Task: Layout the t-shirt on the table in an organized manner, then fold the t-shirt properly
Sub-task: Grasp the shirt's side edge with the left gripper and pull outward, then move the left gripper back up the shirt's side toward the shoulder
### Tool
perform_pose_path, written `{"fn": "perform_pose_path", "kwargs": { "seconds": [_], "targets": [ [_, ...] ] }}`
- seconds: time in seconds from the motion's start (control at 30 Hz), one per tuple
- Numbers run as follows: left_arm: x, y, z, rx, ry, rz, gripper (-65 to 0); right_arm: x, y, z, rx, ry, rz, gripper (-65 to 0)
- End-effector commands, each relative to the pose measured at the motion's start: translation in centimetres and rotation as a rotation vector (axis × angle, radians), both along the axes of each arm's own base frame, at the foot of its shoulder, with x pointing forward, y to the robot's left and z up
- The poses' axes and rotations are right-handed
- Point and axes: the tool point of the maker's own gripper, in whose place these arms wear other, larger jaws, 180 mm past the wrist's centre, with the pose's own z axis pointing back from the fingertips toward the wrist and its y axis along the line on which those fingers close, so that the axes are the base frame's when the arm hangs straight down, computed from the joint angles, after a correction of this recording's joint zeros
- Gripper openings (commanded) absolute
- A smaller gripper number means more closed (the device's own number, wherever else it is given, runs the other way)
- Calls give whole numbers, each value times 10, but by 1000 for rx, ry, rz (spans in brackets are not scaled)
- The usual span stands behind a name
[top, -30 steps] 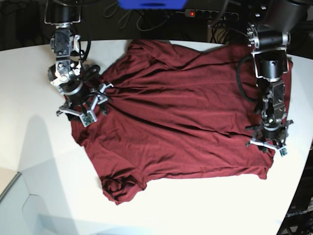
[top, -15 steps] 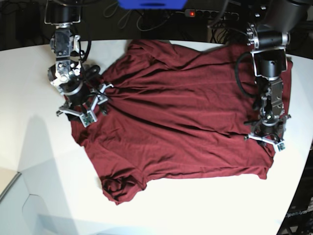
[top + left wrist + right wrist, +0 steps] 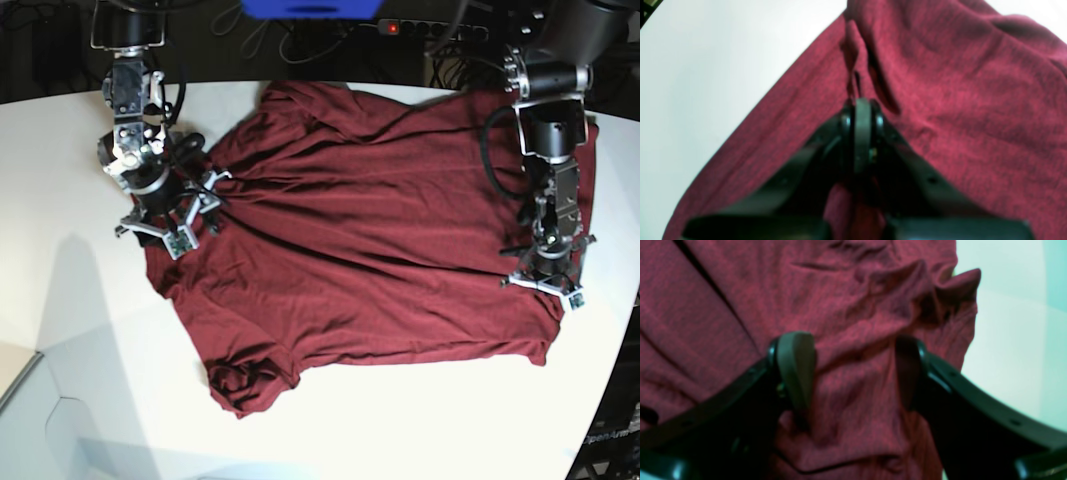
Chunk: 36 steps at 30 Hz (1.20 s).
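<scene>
We have the t-shirt (image 3: pixel 370 240) spread but wrinkled on the counter (image 3: pixel 60 330), unfolded. Our left end effector (image 3: pixel 862 110) is clamped on its edge; our right end effector (image 3: pixel 853 373) stands apart over cloth.

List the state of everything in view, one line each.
t-shirt: spread on the table, wrinkled, one sleeve bunched at the front.
left gripper: shut, pinching a fold of cloth.
right gripper: open, fingers either side of a cloth ridge.
table: white, shirt lying on it.
</scene>
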Motion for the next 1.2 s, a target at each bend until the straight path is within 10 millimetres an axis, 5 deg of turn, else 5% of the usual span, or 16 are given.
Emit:
{"fn": "perform_pose_path", "kwargs": {
  "seconds": [0.0, 0.27, 0.43, 0.6, 1.03, 1.17],
  "targets": [
    [14, 9, 27, 33, -76, 3, -649, 10, -1, 15, 10, -56, 1, -269],
    [-1, 4, 57, 96, -163, -35, -649, 10, -1, 15, 10, -56, 1, -269],
    [-29, 31, 68, 109, -199, 43, -649, 10, -1, 15, 10, -56, 1, -269],
    [-45, 47, 60, 109, -179, 85, -648, 11, 0, 16, 11, -59, 1, -269],
    [-59, 47, 39, 96, -112, 85, -643, 11, 0, 15, 11, -57, 1, -269],
    [-66, 43, 21, 40, -12, 85, -570, 20, -2, 25, 10, -83, -5, -267]
  ]
}}
